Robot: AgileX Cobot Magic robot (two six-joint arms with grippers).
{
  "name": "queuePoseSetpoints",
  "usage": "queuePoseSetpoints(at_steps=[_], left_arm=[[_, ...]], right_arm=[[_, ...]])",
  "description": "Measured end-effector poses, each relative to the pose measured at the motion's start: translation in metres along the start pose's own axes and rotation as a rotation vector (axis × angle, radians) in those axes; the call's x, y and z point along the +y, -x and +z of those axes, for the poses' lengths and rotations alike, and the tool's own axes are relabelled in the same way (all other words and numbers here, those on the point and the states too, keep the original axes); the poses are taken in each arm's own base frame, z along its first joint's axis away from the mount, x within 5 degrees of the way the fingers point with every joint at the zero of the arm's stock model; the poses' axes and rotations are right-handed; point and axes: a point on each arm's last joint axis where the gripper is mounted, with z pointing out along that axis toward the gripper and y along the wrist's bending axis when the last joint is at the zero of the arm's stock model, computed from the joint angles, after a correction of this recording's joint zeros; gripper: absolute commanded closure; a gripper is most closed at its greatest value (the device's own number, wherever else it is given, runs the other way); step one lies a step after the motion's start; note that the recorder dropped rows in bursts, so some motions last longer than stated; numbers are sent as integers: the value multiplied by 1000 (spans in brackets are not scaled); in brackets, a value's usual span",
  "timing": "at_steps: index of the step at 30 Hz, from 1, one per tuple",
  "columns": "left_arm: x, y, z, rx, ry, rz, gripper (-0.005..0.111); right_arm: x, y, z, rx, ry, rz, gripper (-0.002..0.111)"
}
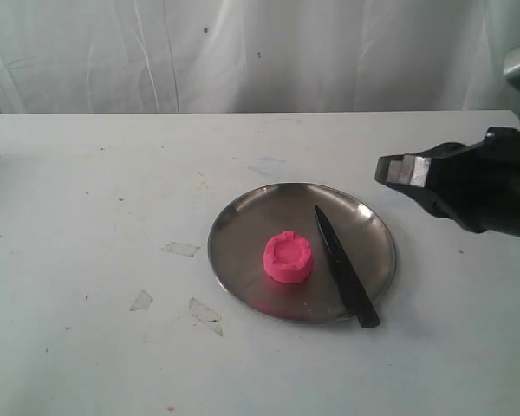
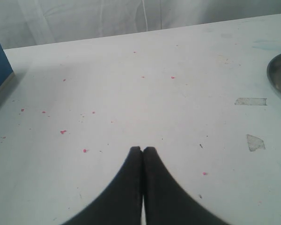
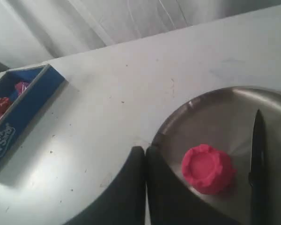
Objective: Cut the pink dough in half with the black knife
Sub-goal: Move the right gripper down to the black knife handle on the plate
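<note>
Just one pink dough [image 1: 288, 256], one black knife [image 1: 345, 267].

— What do we have on the table [image 1: 87, 173]?
— We see a white top, scuffed and speckled, with a round steel plate [image 1: 238, 238] resting on it a little right of the middle.
— And around the plate?
— We count three scraps of clear tape [image 1: 181, 249] stuck flat to its left, near the rim but not touching it. We also find tiny pink crumbs [image 2: 63, 132] scattered over the bare top, and a blue box [image 3: 33, 110] sitting well apart from the plate.
</note>
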Motion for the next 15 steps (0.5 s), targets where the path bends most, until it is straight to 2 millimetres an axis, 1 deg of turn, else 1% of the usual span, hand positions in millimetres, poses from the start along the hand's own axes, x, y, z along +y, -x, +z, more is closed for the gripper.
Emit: queuePoseSetpoints(at_steps=[1, 3, 4, 5, 6, 7, 8, 9, 10, 11, 15], left_arm=[[0, 0, 0, 0, 0, 0, 107], [0, 0, 0, 0, 0, 0, 107], [0, 0, 0, 0, 0, 0, 107], [0, 0, 0, 0, 0, 0, 107], [0, 0, 0, 0, 0, 0, 107], [0, 0, 0, 0, 0, 0, 107], [0, 0, 0, 0, 0, 0, 107], [0, 0, 0, 0, 0, 0, 107], [0, 0, 0, 0, 0, 0, 107], [0, 0, 0, 0, 0, 0, 107], [0, 0, 0, 0, 0, 0, 107]], right_arm=[[-3, -2, 4, 19, 5, 13, 108], [-15, -6, 20, 47, 67, 72, 108], [-19, -6, 24, 46, 78, 87, 108], [-28, -9, 31, 58, 81, 102, 108], [-35, -12, 36, 67, 65, 102, 106], [-46, -15, 40, 79, 34, 96, 103], [-54, -18, 44, 94, 7, 94, 94], [-65, -22, 47, 119, -44, 82, 89], [-70, -26, 49, 140, -66, 74, 81], [-78, -32, 53, 179, -91, 70, 78], [-83, -36, 62, 243, -60, 44, 66]])
